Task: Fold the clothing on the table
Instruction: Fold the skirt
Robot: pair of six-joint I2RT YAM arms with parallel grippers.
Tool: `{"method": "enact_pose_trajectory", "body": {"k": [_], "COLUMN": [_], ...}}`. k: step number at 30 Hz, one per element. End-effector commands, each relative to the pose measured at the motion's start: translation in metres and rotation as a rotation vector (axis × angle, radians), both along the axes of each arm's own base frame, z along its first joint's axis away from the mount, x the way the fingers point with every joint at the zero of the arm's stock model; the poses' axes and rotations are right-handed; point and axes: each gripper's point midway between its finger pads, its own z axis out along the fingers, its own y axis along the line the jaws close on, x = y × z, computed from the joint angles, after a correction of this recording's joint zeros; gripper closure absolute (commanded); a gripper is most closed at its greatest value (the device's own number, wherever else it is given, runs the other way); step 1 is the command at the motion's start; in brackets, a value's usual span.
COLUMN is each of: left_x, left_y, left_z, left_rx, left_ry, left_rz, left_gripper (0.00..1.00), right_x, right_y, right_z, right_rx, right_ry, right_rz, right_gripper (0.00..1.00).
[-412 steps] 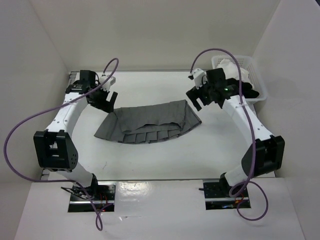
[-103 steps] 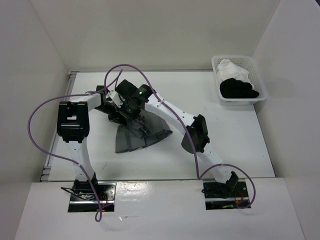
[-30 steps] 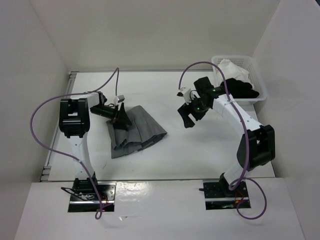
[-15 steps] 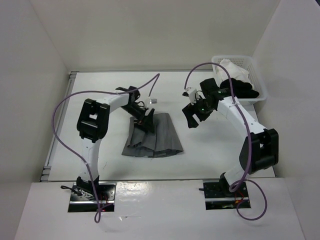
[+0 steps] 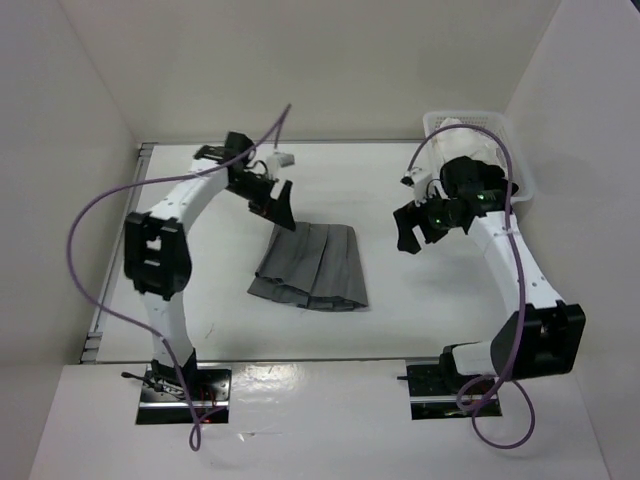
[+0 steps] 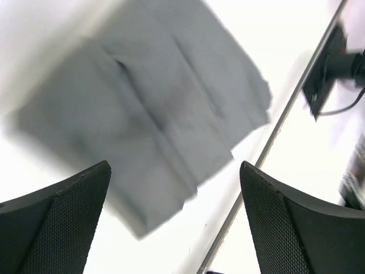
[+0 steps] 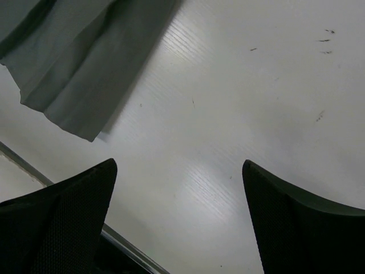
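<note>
Both arms are pulling back from the skirt [image 5: 310,265], lying folded on the tabletop [image 5: 420,300]; my left fingers [image 6: 54,228] and right fingers [image 7: 57,222] are gaping wide, empty. Folding is looking nearly done.

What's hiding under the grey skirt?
Only the white table shows around the folded grey skirt. It lies flat, with no bumps. Whatever is right under the fabric is covered, so I can't see it.
</note>
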Motion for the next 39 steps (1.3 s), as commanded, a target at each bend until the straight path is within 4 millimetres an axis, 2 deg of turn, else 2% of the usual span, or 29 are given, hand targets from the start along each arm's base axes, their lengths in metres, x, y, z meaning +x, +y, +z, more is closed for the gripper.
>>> {"method": "enact_pose_trajectory", "body": {"k": [1,2,3,4,5,6,7,8,9,11,12,13,14,15,18,20,25,28,39], "left_x": [-0.016,-0.023,-0.028,-0.033,-0.040,-0.039,-0.038,-0.045,-0.047,-0.047,-0.053,-0.058,-0.055,-0.057,-0.061,-0.060,-0.061,-0.061,-0.058], "left_y": [0.036,0.048,0.059,0.083,0.100,0.116,0.145,0.163,0.178,0.218,0.228,0.243,0.262,0.272,0.306,0.317,0.323,0.316,0.312], "left_z": [0.092,0.109,0.112,0.098,0.106,0.104,0.098,0.086,0.081,0.081,0.067,0.071,0.071,0.069,0.068,0.068,0.069,0.065,0.061], "left_rx": [-0.030,-0.021,-0.011,0.011,0.033,0.051,0.085,0.126,0.156,0.226,0.250,0.270,0.322,0.349,0.415,0.431,0.435,0.403,0.385], "left_ry": [-0.190,-0.243,-0.254,-0.220,-0.268,-0.290,-0.305,-0.317,-0.331,-0.371,-0.346,-0.362,-0.398,-0.411,-0.416,-0.427,-0.433,-0.423,-0.410], "left_rz": [0.083,0.113,0.143,0.211,0.261,0.311,0.394,0.463,0.512,0.695,0.740,0.825,0.900,0.944,1.081,1.112,1.132,1.109,1.085], "left_gripper": [0.00,0.00,0.00,0.00,0.00,0.00,0.00,0.00,0.00,0.00,0.00,0.00,0.00,0.00,0.00,0.00,0.00,0.00,0.00], "right_x": [-0.003,-0.006,-0.004,-0.004,-0.007,-0.006,-0.006,-0.011,-0.011,-0.013,-0.011,-0.008,-0.007,-0.007,-0.007,-0.010,-0.012,-0.013,-0.013], "right_y": [-0.011,-0.023,-0.030,-0.037,-0.049,-0.056,-0.064,-0.077,-0.082,-0.095,-0.101,-0.108,-0.115,-0.123,-0.127,-0.135,-0.144,-0.143,-0.146], "right_z": [0.020,0.024,0.028,0.030,0.025,0.039,0.042,0.034,0.044,0.040,0.046,0.052,0.047,0.046,0.047,0.045,0.045,0.048,0.048], "right_rx": [0.036,0.041,0.045,0.044,0.058,0.060,0.065,0.063,0.066,0.063,0.058,0.057,0.053,0.056,0.067,0.061,0.048,0.047,0.030], "right_ry": [-0.094,-0.118,-0.148,-0.172,-0.164,-0.250,-0.278,-0.279,-0.334,-0.320,-0.346,-0.384,-0.383,-0.383,-0.398,-0.400,-0.413,-0.425,-0.432], "right_rz": [-0.038,-0.088,-0.119,-0.142,-0.214,-0.252,-0.298,-0.366,-0.388,-0.454,-0.485,-0.525,-0.566,-0.603,-0.621,-0.651,-0.674,-0.661,-0.655], "right_gripper": [0.06,0.06,0.06,0.06,0.06,0.06,0.06,0.02,0.02,0.02,0.02,0.02,0.02,0.02,0.02,0.02,0.02,0.02,0.02]}}
